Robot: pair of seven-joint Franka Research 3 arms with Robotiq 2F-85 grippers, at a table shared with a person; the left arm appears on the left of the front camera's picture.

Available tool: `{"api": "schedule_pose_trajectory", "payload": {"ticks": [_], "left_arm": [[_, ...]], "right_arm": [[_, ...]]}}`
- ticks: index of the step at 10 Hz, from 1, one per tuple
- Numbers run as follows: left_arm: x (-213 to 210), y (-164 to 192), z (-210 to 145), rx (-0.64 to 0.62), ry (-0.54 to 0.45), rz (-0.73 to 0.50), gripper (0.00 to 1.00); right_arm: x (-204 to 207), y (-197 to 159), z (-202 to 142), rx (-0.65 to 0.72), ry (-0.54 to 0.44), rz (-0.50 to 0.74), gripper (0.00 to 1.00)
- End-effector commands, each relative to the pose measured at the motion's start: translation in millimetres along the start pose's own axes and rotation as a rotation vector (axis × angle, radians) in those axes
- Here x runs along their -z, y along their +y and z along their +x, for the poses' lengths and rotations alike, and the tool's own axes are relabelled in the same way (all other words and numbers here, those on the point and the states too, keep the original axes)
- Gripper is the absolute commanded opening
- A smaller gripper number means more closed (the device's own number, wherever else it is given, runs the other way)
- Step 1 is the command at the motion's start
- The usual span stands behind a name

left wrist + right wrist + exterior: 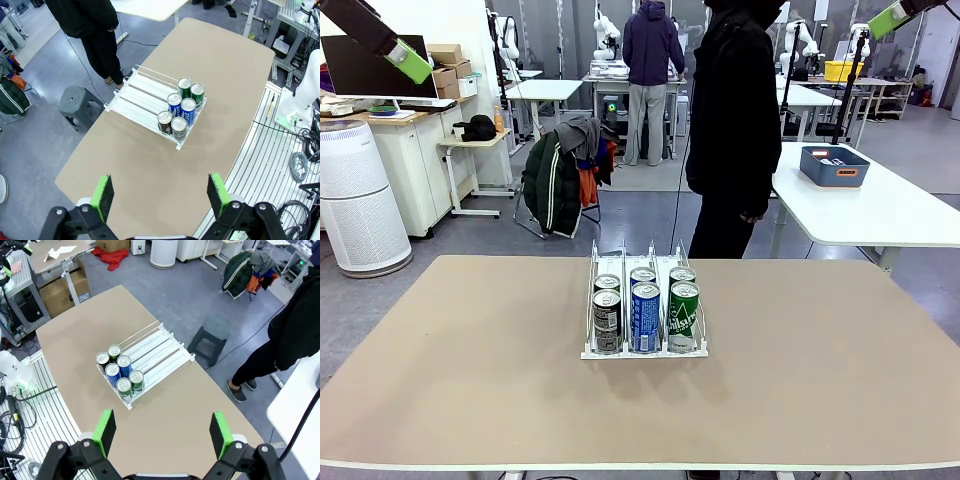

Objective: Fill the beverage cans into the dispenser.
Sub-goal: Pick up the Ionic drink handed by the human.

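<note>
left end effector (pixel 160 186): jaws fully apart, nothing between the green pads, hanging high above the table (pixel 125 165)
right end effector (pixel 161 427): same, wide open, empty, high over the table's near side
dispenser (pixel 642 353): mid-table, front lip toward the robot, back end toward the person (pixel 735 120) standing just beyond the far edge
cans: six, all upright in the dispenser, two deep per lane, bunched against the front lip
lanes: dark pair (pixel 607 318) left, blue pair (pixel 646 315) middle, green pair (pixel 684 315) right
rear of lanes: bare, room for more
progress: judged partly filled; full count unknown
risk, topple: slim tall cans, easy to tip if set down tilted or let go above the lane floor
risk, snag: narrow lanes and close wire dividers; fingers straddling a can likely to catch a divider or nudge the neighbouring can
risk, rack shift: light-looking and apparently unfixed; prone to skating across the table under any side push during insertion
risk, knock-on: possible slide of a rear-loaded can into the front pair; low lip, little margin
risk, reach: free space on the person's side; long reach over the standing cans, chance of clipping tops or crowding the person
risk, arm clash: two arms, one small target; better one at a time
</note>
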State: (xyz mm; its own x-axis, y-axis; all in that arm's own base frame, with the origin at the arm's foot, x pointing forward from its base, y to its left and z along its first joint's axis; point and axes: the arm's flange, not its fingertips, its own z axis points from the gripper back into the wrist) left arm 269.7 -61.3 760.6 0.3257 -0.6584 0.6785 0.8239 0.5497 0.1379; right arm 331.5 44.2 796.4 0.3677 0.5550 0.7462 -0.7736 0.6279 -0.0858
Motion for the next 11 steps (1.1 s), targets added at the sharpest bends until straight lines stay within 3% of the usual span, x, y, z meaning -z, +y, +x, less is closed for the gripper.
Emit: {"api": "schedule_pose_trajectory", "payload": {"ticks": [1, 11], "left_arm": [[1.9, -0.3, 0.2, 0.001, 0.005, -0.001, 1.00], [1.9, -0.3, 0.2, 0.001, 0.005, -0.001, 1.00]], "right_arm": [[-1.1, -0.3, -0.9, 0.000, 0.000, 0.001, 1.00], [-1.1, -0.3, -0.9, 0.000, 0.000, 0.001, 1.00]]}}
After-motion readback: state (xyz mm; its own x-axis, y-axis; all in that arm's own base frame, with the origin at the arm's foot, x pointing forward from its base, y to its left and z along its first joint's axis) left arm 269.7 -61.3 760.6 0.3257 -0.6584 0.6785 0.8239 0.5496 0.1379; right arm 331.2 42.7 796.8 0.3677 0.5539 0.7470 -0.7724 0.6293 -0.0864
